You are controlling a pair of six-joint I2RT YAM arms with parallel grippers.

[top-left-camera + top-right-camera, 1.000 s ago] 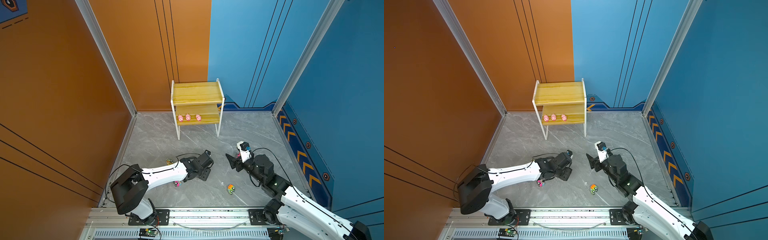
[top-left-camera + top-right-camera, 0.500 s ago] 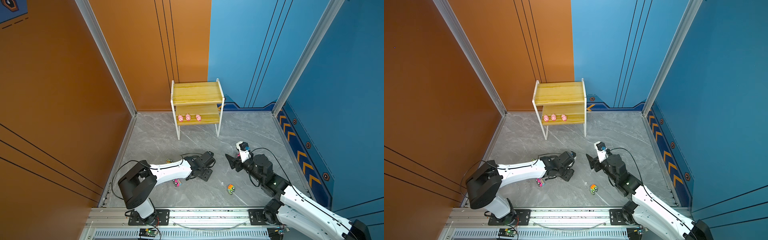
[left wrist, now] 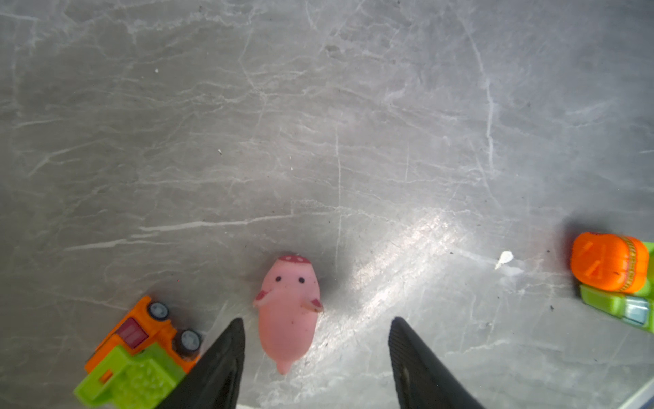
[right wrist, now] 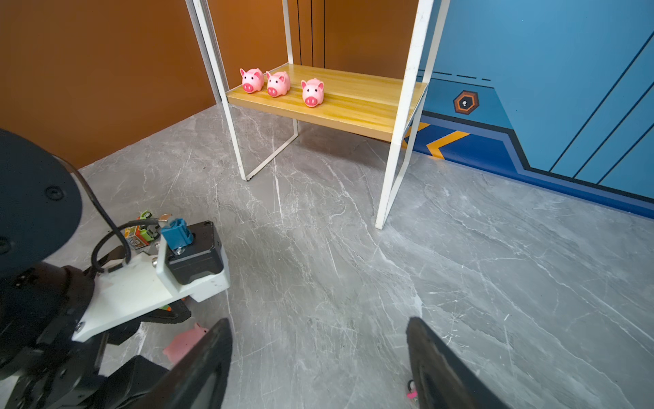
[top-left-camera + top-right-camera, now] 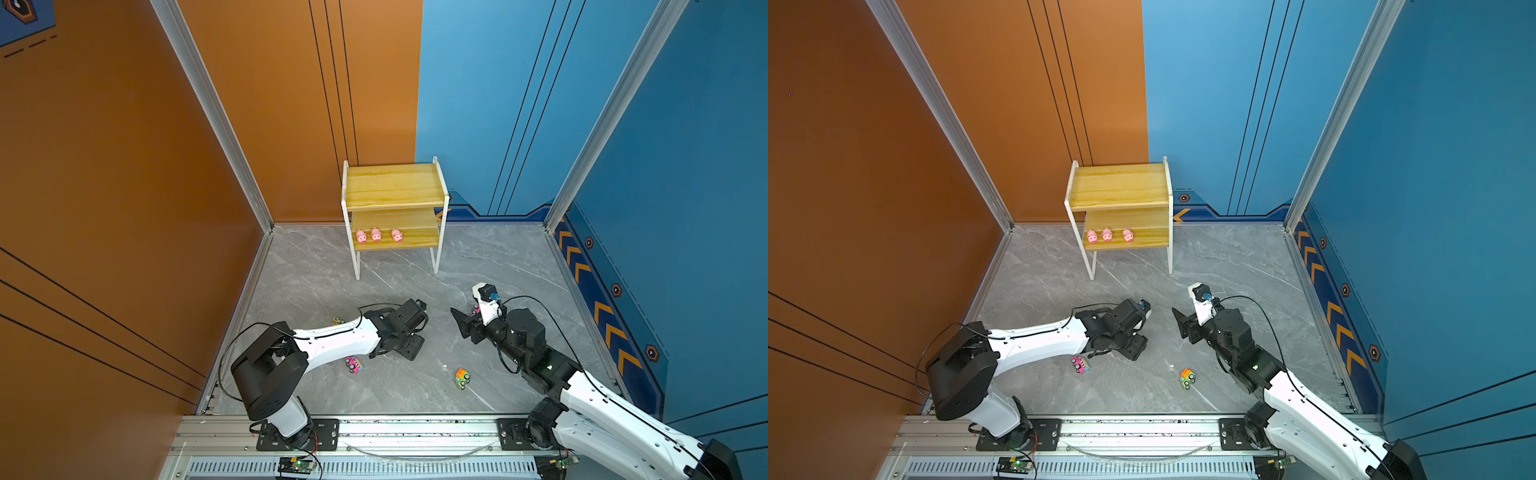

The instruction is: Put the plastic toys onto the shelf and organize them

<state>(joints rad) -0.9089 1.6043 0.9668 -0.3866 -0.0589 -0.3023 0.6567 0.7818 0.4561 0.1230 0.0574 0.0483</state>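
A pink pig (image 3: 288, 311) lies on the grey floor between the open fingers of my left gripper (image 3: 316, 322), nearer one finger and untouched by either. That gripper (image 5: 409, 347) points down at the floor left of centre. My right gripper (image 5: 459, 322) hovers open and empty (image 4: 317, 324), facing the shelf (image 5: 392, 187). Three pigs (image 4: 277, 84) stand in a row on the shelf's lower board (image 4: 354, 102); its top board is bare. An orange-green truck (image 3: 138, 357) lies beside the left fingers.
A pink vehicle (image 5: 354, 365) and an orange-green vehicle (image 5: 462, 379) lie on the floor near the front rail. Another small vehicle (image 5: 337, 321) sits behind the left arm. A pink toy (image 4: 410, 389) peeks out by a right finger. Orange and blue walls enclose the floor.
My left arm has swung at its base and its gripper has come slightly forward over the pig, jaws a little wider. The right arm has not moved.
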